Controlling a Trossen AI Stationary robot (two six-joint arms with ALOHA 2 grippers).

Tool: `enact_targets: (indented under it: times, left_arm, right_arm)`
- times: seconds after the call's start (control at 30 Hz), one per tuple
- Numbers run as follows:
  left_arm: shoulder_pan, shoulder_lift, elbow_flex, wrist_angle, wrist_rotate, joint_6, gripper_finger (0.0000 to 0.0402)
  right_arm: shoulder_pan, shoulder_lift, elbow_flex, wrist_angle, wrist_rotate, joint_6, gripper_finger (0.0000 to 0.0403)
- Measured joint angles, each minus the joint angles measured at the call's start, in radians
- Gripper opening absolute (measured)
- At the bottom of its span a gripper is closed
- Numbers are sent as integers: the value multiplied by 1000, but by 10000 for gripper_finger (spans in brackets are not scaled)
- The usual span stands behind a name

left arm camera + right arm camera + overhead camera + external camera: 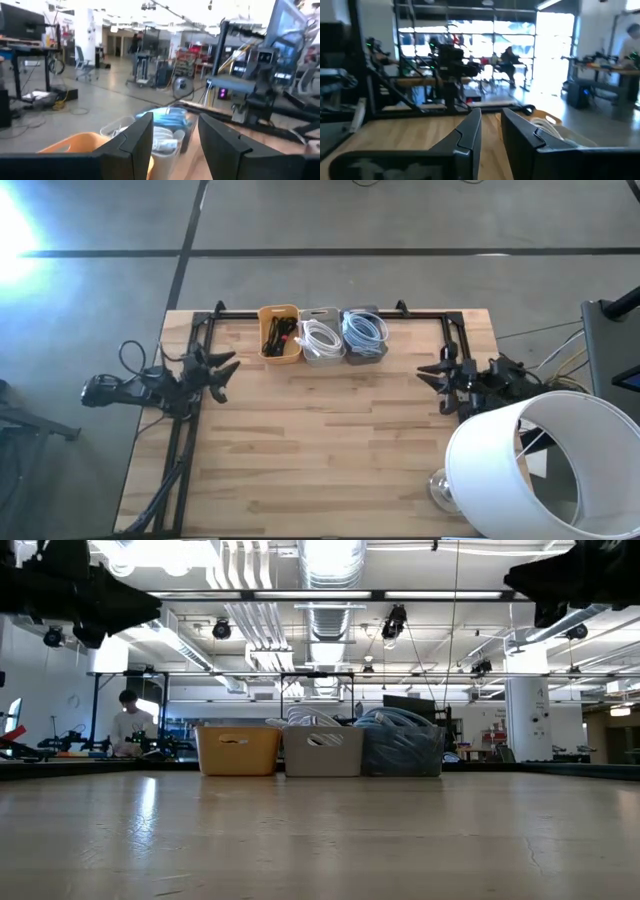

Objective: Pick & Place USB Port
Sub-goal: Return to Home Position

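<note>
Nothing readable here, honestly. No legible lettering, brand or number on the yellow plastic bin (pixel 282 358), the light grey plastic bin (pixel 324 359), the dark grey bin (pixel 366 358) or the light wooden tabletop (pixel 330 440).

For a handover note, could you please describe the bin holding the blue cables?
On the wooden table, three small bins stand in a row along the far edge. The one you want is the end bin nearest the right arm. It is dark and holds coiled blue cables, whereas the middle bin is light with white cables and the other end is a yellow bin.
</note>
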Motion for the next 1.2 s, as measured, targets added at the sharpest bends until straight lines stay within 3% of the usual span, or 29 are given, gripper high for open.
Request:
enact_targets:
  times: [0.17, 1.2]
  left_arm:
    - [0, 0, -11, 11, 9, 1, 161]
    - [0, 0, -134, 119, 112, 46, 161]
  right_arm:
    - [0, -51, -20, 2, -75, 4, 69]
    - [0, -51, -123, -34, -77, 91, 64]
